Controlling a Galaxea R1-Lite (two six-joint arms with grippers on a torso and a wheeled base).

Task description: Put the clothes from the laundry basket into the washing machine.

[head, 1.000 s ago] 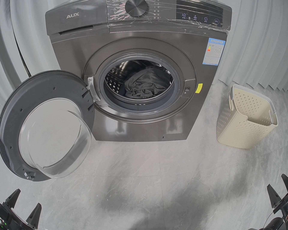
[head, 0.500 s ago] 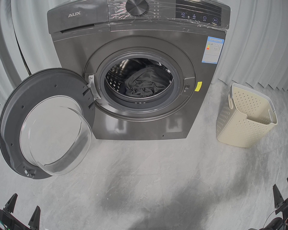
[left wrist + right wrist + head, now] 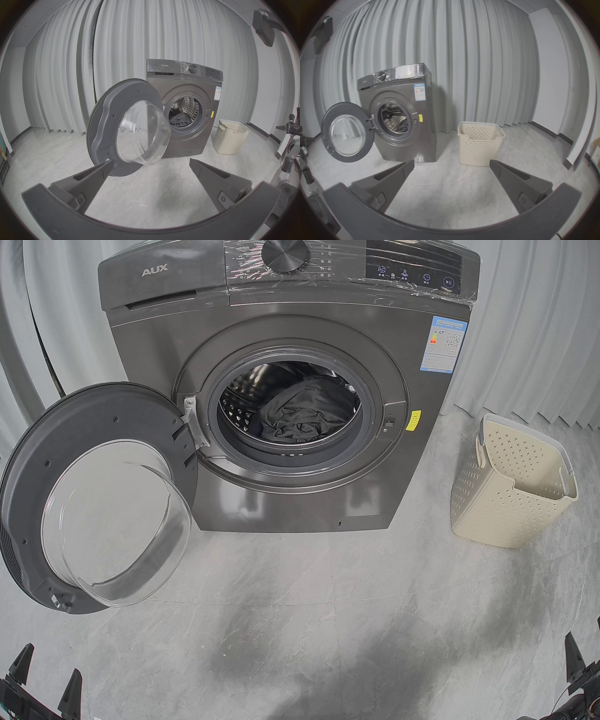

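Dark clothes lie in the drum of the washing machine, with its door swung wide on the robot's left. The laundry basket stands on the floor near the machine's right front corner. Left gripper and right gripper — both spread wide, holding nothing — hang low over the floor's near edge, lower in the head view than a second ago. Clothes, door and basket unmoved.

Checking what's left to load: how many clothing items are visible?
1: a dark garment in the washing machine drum. More may be hidden beneath it or at the bottom of the laundry basket.
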